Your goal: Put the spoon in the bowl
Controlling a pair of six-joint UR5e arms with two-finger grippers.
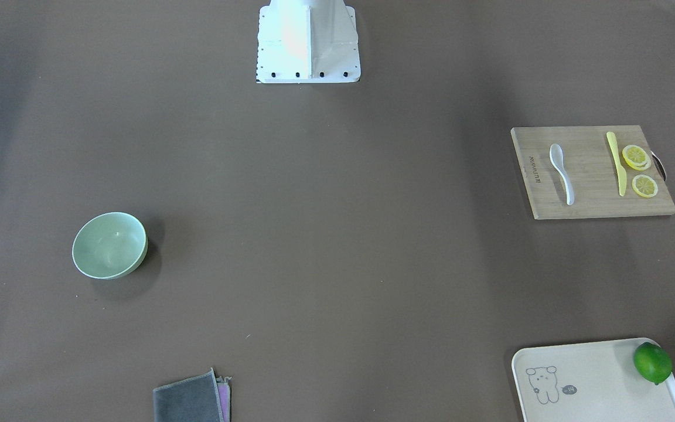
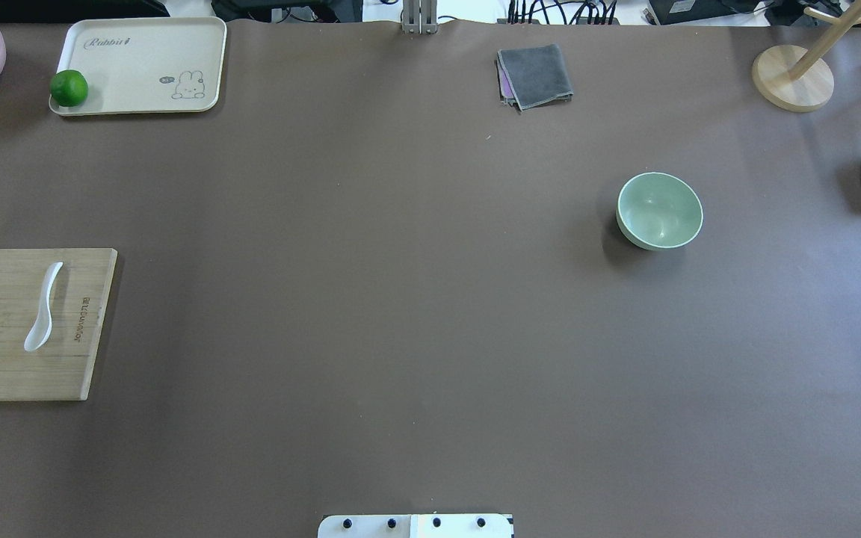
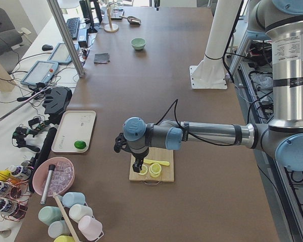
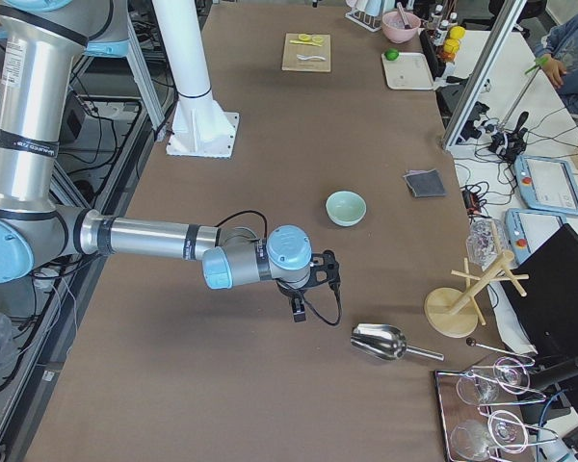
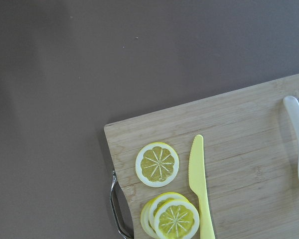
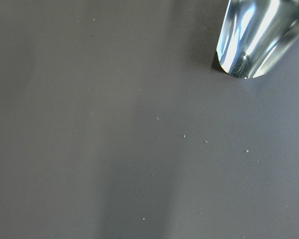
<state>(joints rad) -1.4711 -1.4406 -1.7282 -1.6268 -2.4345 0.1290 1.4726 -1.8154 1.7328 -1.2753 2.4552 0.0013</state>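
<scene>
White spoon (image 1: pixel 561 173) on board (image 1: pixel 595 202), left end of counter (image 1: pixel 337 234). Left arm (image 3: pixel 212 133) stretched level, left gripper (image 3: pixel 137 168) over board; right gripper (image 4: pixel 299 309) near right end. Finger spacing indiscernible.

Spoon (image 1: pixel 562 176) on board (image 1: pixel 592 176), bowl (image 1: pixel 109 245) well apart

qty — spoon (image 1: pixel 561 174) x1; bowl (image 1: pixel 109 246) x1; knife (image 1: pixel 616 164) x1; lemon slices (image 1: pixel 645 186) x4; lime (image 1: pixel 653 362) x1; tray (image 1: pixel 595 381) x1; board (image 1: pixel 589 196) x1

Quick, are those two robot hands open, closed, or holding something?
Left gripper: cannot be told, seen only from the side.
Right gripper: cannot be told, same reason.
</scene>
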